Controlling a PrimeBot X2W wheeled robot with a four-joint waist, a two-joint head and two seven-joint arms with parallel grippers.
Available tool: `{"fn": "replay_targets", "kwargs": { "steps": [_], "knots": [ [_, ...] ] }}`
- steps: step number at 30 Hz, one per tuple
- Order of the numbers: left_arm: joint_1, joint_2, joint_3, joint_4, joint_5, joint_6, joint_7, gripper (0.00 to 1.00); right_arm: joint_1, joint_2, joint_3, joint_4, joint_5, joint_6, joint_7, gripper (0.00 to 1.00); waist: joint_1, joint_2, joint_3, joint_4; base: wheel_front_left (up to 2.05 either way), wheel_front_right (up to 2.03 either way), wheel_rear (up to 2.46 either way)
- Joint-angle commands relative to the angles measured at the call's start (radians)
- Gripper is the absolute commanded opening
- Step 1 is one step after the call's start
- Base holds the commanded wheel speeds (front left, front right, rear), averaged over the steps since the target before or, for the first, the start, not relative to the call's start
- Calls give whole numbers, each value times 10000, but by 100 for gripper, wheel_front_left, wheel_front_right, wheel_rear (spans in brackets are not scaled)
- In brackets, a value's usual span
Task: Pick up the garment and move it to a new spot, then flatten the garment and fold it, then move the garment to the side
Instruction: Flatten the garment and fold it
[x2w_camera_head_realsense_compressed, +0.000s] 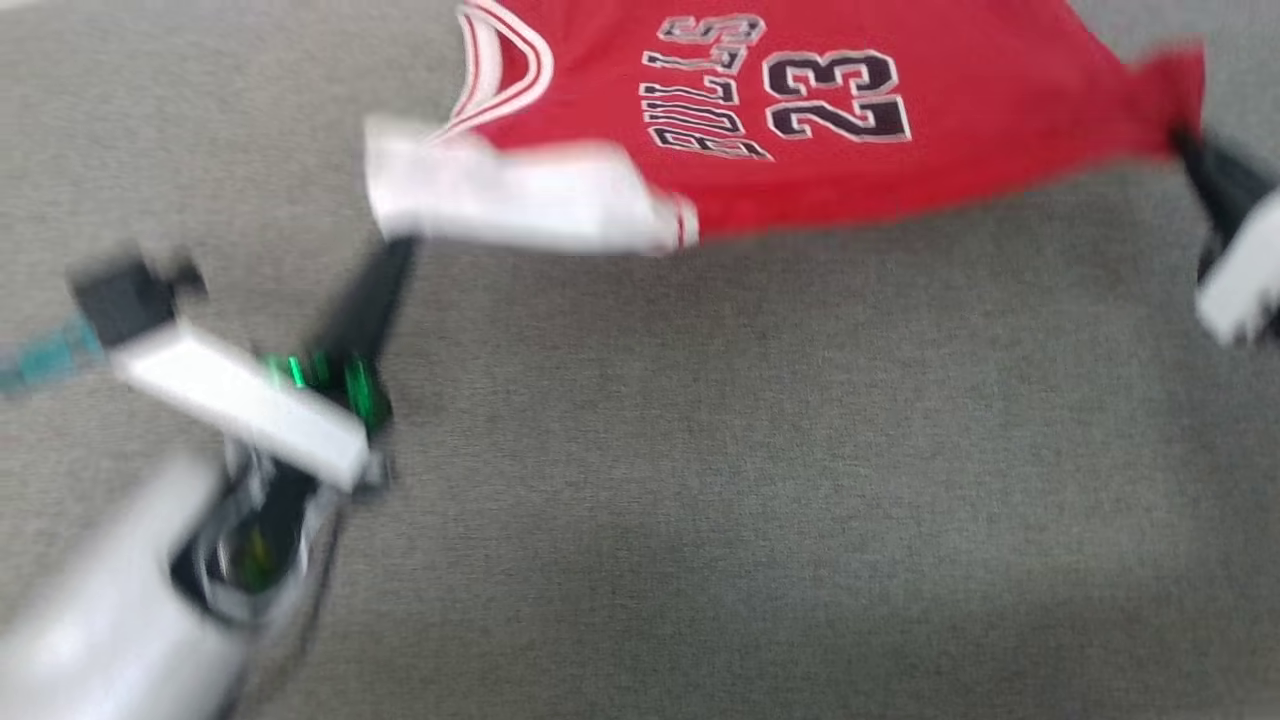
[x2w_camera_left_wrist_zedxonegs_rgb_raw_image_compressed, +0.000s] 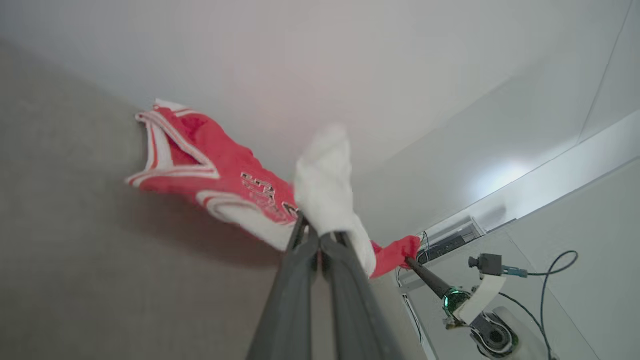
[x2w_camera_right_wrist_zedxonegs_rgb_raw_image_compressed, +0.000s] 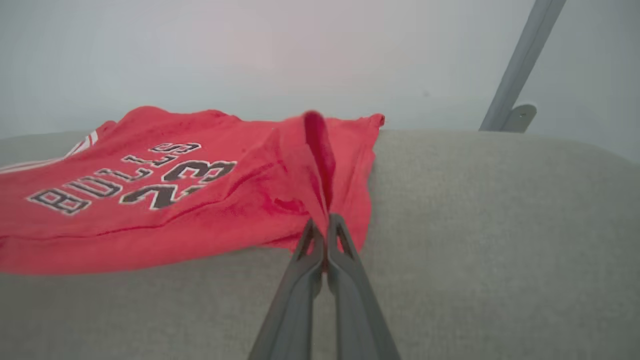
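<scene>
The garment (x2w_camera_head_realsense_compressed: 800, 160), a red jersey with white sleeves and chest lettering, hangs stretched between my two grippers above the grey surface (x2w_camera_head_realsense_compressed: 700, 480). My left gripper (x2w_camera_head_realsense_compressed: 400, 245) is shut on its white sleeve (x2w_camera_head_realsense_compressed: 510, 200) at the left. At the far right, my right gripper (x2w_camera_head_realsense_compressed: 1185, 145) is shut on the red hem corner. The left wrist view has the left gripper (x2w_camera_left_wrist_zedxonegs_rgb_raw_image_compressed: 312, 227) pinching the white sleeve (x2w_camera_left_wrist_zedxonegs_rgb_raw_image_compressed: 325, 185), with the jersey (x2w_camera_left_wrist_zedxonegs_rgb_raw_image_compressed: 200, 155) trailing beyond. In the right wrist view, the right gripper (x2w_camera_right_wrist_zedxonegs_rgb_raw_image_compressed: 325, 222) clamps a raised fold of red cloth (x2w_camera_right_wrist_zedxonegs_rgb_raw_image_compressed: 200, 200).
A grey fabric-covered surface spreads under the jersey, with open room toward me. A pale wall (x2w_camera_right_wrist_zedxonegs_rgb_raw_image_compressed: 300, 50) stands behind it, and a grey slanted bar with a bracket (x2w_camera_right_wrist_zedxonegs_rgb_raw_image_compressed: 515, 75) is at the back right. The right arm (x2w_camera_left_wrist_zedxonegs_rgb_raw_image_compressed: 475, 310) with its cables appears in the left wrist view.
</scene>
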Motion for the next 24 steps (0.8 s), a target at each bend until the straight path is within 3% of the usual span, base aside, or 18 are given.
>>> {"fn": "replay_targets", "kwargs": {
  "steps": [1, 7, 13, 19, 24],
  "knots": [
    [596, 108, -25, -426, -23, 7, -108, 0, 669, -236, -45, -406, 215, -4, -46, 0, 0, 0, -224, 146, 0, 0, 0],
    [3293, 879, -238, -2599, 241, 7, -236, 0, 3809, -1295, -702, -2317, 908, -4, 231, 0, 0, 0, -649, 384, 0, 0, 0],
    [5035, 1698, -390, -4290, 680, 7, -274, 0, 6832, -1873, -2343, -3966, 1350, -4, 798, 0, 0, 0, -815, 570, 0, 0, 0],
    [5401, 1954, -69, -4745, 945, 9, -296, 0, 8890, -1373, -4243, -5599, 1004, -4, 1564, 0, 0, 0, -844, 506, 0, 0, 0],
    [4057, 1623, -160, -4309, 467, 7, 535, 0, 8577, -511, -5151, -6162, -22, -4, 2481, 0, 0, 0, -695, 321, 0, 0, 0]
  ]
}}
